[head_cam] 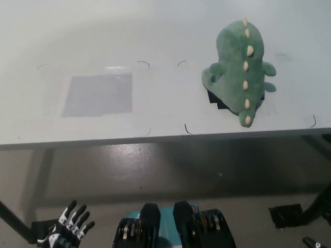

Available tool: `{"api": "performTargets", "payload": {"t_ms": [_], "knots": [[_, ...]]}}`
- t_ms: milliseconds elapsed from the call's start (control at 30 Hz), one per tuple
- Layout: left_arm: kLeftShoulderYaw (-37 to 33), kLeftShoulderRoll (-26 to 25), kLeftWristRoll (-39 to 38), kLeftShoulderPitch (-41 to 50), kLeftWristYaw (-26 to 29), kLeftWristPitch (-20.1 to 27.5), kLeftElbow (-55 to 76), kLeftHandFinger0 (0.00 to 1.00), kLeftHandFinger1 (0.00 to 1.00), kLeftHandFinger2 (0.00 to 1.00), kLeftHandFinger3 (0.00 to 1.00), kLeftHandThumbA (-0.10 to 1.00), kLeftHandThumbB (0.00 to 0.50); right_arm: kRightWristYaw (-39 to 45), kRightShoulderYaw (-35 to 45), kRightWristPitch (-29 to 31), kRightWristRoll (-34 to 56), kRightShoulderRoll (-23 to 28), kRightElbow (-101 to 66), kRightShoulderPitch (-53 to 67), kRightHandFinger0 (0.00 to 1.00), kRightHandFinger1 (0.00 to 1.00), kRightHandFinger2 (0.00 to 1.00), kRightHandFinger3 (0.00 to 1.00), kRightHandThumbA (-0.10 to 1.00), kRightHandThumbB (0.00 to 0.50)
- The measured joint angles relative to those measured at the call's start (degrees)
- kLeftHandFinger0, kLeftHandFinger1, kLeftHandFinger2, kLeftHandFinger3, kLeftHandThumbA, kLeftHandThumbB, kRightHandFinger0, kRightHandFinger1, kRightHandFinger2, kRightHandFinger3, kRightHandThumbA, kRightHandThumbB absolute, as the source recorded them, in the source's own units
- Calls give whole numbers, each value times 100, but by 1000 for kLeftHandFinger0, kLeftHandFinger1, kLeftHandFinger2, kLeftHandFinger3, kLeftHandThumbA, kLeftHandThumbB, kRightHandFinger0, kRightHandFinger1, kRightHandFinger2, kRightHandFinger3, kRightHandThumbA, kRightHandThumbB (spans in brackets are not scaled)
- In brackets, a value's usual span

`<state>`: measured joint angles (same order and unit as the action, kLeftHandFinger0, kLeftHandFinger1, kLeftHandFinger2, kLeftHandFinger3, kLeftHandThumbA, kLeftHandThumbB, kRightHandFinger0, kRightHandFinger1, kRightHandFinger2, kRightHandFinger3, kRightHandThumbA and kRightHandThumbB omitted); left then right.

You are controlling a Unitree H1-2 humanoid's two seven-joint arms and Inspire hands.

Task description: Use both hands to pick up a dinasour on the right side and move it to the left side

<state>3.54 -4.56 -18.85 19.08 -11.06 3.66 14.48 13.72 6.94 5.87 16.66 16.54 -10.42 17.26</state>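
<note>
A green plush dinosaur (pixel 239 72) with cream spikes down its back sits on the right part of the white table (pixel 155 31), its back toward me, resting on a small black base. My left hand (pixel 67 227) hangs low at the picture's lower left, below the table edge, fingers spread apart and holding nothing. Of my right hand only a small black tip (pixel 313 242) shows at the bottom right corner, far under the dinosaur.
A grey rectangular patch (pixel 98 94) lies on the table's left part. Thin black corner marks frame the table's middle. The table's front edge (pixel 155 138) runs across the picture, with grey floor and table legs below it.
</note>
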Motion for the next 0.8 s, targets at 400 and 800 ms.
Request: {"api": "performTargets", "payload": {"t_ms": [400,800], "knots": [[-7,40,-22,-379,58,-96,1074,1000,1000,1000,1000,1000,360,-52,141,-20,168,-22,-920,-248,1000,1000,1000,1000,1000,284],[-19,17,-33,-2045,341,-903,1583,1000,1000,1000,1000,1000,429,-195,340,-456,305,7,-1459,-1144,1000,1000,1000,1000,1000,323]]}}
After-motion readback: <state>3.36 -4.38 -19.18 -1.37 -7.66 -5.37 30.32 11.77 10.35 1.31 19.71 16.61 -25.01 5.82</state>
